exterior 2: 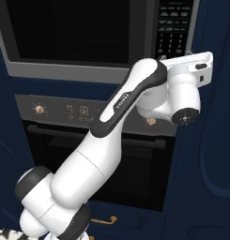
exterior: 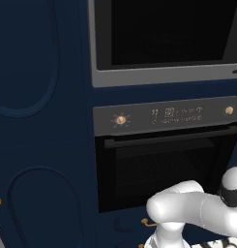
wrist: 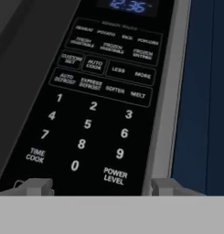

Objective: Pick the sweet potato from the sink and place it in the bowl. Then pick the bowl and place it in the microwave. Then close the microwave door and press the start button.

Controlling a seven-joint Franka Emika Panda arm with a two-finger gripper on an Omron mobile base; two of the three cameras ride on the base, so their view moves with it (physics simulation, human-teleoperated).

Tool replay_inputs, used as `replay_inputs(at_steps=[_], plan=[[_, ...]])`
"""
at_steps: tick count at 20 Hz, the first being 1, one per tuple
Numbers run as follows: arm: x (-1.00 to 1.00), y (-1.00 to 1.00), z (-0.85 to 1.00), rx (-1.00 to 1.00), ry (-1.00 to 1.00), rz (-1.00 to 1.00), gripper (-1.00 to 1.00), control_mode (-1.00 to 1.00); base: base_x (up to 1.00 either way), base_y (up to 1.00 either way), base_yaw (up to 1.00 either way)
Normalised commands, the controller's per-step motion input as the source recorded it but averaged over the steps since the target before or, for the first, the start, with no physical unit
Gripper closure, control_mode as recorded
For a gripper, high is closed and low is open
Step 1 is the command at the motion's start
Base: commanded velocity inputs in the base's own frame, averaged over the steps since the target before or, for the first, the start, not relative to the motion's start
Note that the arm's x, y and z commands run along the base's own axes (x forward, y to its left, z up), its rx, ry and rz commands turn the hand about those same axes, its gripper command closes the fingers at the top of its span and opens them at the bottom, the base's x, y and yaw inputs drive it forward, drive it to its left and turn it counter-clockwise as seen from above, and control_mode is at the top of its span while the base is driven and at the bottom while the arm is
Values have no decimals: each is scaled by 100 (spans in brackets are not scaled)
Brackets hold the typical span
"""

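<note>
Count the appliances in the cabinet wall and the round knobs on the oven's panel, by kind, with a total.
microwave: 1
oven: 1
knobs: 2
Total: 4

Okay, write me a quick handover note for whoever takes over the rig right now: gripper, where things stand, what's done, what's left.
Gripper: empty, its fingers apart, held up facing the microwave's black keypad panel, low by the power level key.
Large built-in grey-framed microwave: it sits above the black knobbed oven, and its wide black glass door looks shut.
Sweet potato and bowl: can't tell where they are from these views.
Done: door appears closed.
Left: press the start button, which lies hidden below the visible keys.
</note>
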Motion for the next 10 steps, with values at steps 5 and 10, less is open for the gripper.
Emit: replay_inputs(at_steps=[5,10], plan=[[-66,5,4,1,-6,-10,-100,-100,0,0,0],[-100,9,16,1,-5,-3,-100,-100,0,0,0]])
